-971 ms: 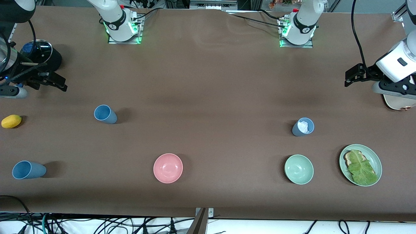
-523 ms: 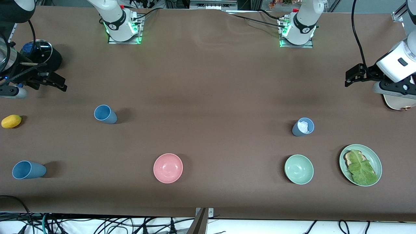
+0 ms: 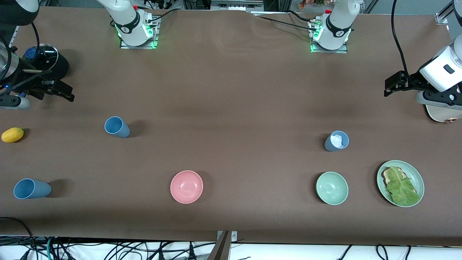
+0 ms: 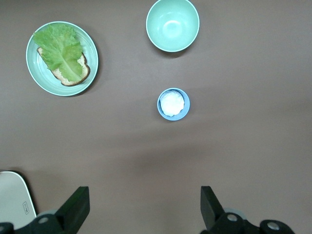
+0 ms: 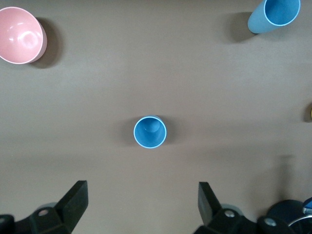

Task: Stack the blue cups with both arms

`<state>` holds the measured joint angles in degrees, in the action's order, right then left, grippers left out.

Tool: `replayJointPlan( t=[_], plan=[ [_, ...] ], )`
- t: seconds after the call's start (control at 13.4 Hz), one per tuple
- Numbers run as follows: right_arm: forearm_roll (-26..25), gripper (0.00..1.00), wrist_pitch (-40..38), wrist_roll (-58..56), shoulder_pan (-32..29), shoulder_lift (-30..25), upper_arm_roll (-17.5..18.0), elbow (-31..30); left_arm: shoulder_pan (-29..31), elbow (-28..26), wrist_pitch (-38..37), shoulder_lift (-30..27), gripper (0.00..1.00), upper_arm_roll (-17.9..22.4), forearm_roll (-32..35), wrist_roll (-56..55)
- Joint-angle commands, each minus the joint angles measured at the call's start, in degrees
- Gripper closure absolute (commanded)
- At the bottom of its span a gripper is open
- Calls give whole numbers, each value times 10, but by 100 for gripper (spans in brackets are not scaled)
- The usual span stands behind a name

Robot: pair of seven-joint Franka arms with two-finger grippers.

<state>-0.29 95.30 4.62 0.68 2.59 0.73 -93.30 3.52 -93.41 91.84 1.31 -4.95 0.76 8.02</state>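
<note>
Left wrist view shows white stuff [image 4: 172, 103] filling 1 blue cup [image 4: 173, 104] — both grippers [image 4: 141, 207] [image 5: 141, 204] spread, holding nothing, half cut off.

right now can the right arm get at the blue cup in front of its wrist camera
Probably yes. The right gripper has its fingers open, and the upright blue cup stands alone on bare table, with nothing between them.
</note>
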Motion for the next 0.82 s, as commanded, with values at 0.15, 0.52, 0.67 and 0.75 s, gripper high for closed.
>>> replayJointPlan(
  t=[0.15, 0.52, 0.67, 0.75],
  plan=[
    [7, 0, 0, 0, -8, -2, 3, -2, 4, 15, -11, 6, 0, 0, -11, 6],
    [7, 0, 0, -1, -8, -3, 3, -2, 9, 14, -12, 6, 0, 0, -11, 7],
    [7, 0, 0, -1, -8, -3, 3, -2, 9, 14, -12, 6, 0, 0, -11, 6],
    [7, 0, 0, -1, -8, -3, 3, -2, 9, 14, -12, 6, 0, 0, -11, 6]
  ],
)
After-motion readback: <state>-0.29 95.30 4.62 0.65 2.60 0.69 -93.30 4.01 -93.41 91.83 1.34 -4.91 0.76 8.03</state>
